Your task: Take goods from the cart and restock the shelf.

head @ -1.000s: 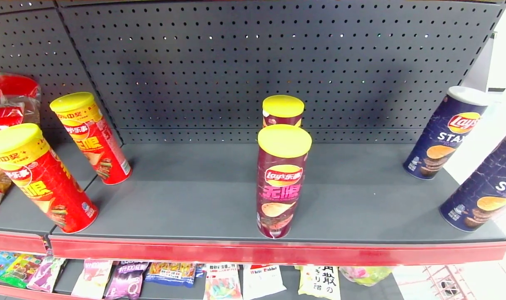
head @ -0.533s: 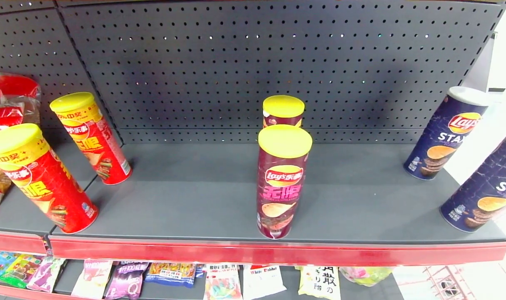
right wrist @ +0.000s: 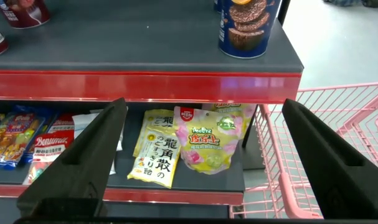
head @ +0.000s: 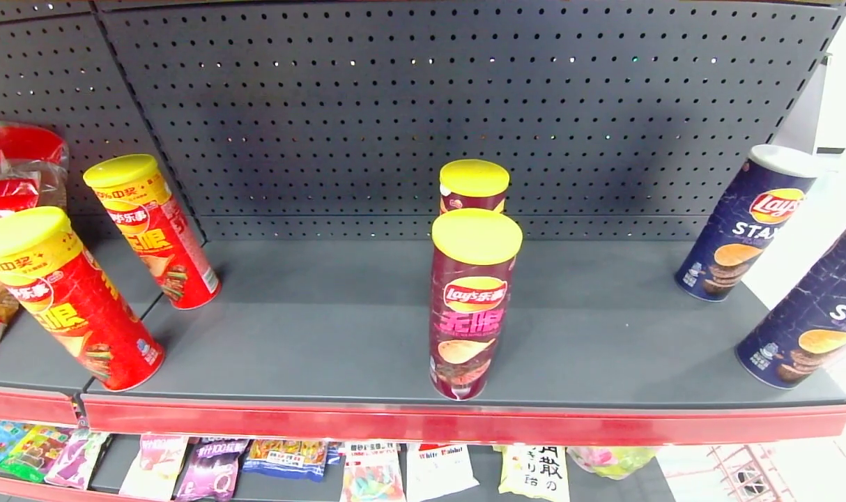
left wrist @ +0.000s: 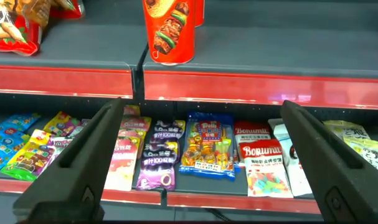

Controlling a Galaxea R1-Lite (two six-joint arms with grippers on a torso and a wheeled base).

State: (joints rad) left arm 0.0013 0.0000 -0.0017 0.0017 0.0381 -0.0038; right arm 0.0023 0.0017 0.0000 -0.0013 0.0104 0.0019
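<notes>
The grey shelf with a red front lip carries chip cans. Two maroon cans with yellow lids stand in the middle, the front one hiding most of the rear one. Two red cans stand at the left and two dark blue cans at the right. My left gripper is open and empty, held low in front of the shelf's lip below a red can. My right gripper is open and empty too, held below a blue can. The pink cart stands beside it.
A lower shelf holds several snack and candy bags. Red bagged goods sit at the far left of the upper shelf. Open shelf room lies between the red, maroon and blue cans. A perforated back panel closes the rear.
</notes>
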